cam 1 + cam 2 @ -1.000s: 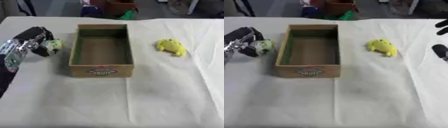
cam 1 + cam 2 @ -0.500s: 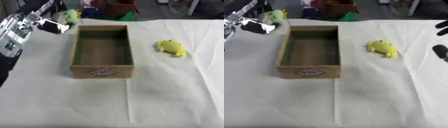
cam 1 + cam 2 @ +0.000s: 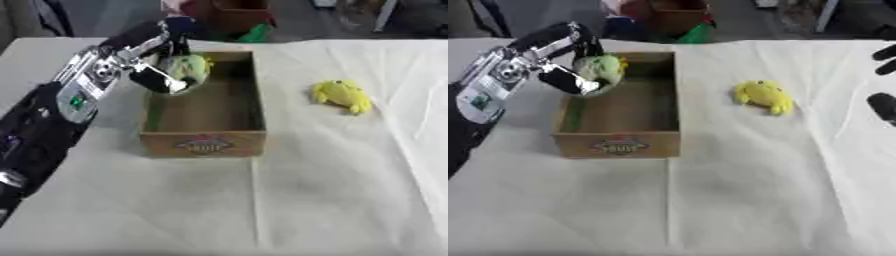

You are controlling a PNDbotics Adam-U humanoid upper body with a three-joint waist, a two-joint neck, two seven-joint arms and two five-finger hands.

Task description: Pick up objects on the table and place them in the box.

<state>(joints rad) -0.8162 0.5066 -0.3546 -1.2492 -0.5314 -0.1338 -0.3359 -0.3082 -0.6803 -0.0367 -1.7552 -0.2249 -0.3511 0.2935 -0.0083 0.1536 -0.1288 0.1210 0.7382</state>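
Holding a pale green toy [image 3: 185, 69], left hand [image 3: 157, 60] curled round it, up over the far-left corner of the box [image 3: 205, 142], off the table [image 3: 262, 200]. Open cardboard box left of centre, label on its front wall, nothing visible on its floor. Lying on the cloth right of the box, well apart from it, a yellow toy [image 3: 342, 95]. At the right edge, right hand [image 3: 883, 80], only dark fingertips showing, so can't tell open or closed.

Your left hand [image 3: 162, 60] was raised, fingers curled around something pale green; your right hand [image 3: 884, 80] showed only dark fingertips at the edge.
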